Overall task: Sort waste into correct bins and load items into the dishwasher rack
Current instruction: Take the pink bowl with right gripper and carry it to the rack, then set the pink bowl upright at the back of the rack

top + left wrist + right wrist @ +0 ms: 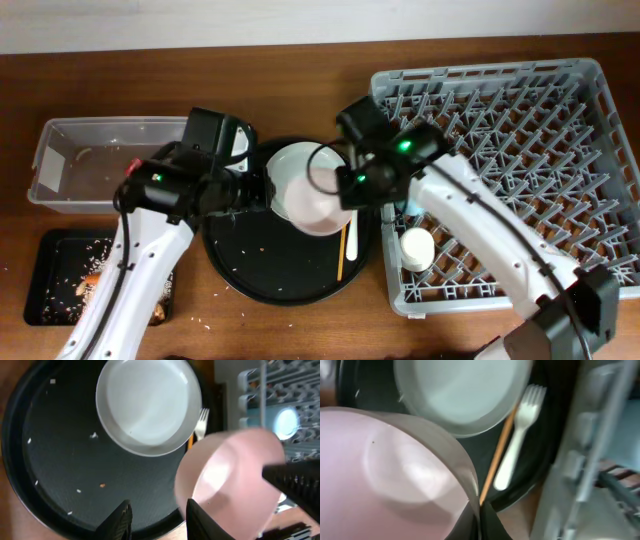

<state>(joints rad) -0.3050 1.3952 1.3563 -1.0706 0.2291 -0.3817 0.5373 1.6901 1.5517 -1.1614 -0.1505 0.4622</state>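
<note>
A brown wooden table (300, 60) fills the view, with a strip of pale wall (200, 20) along its far edge. The grey rack (520, 130) takes up the right side. Left of it, almost touching, lies the round tray (260, 270), black and speckled with a few crumbs. The clear tub (60, 150) stands at far left, and the black bin (50, 250) in front of it holds rice-like scraps (90, 285). More crumbs (210, 322) dot the wood near the round tray.

The plate (290, 165) lies flat on the round tray's far half. The pinkish bowl (320, 210) is over the tray's right part, overlapping the plate's edge from overhead. The right gripper (479, 515) is clamped tight on the bowl's rim. The left gripper (157, 512) stands partly open just beside the bowl, gripping nothing.

A cream cup (416, 247) and a blue cup (286, 422) sit in the rack's left edge. The fork (520, 435) and a thin stick (342, 250) lie side by side on the tray, by the plate.
</note>
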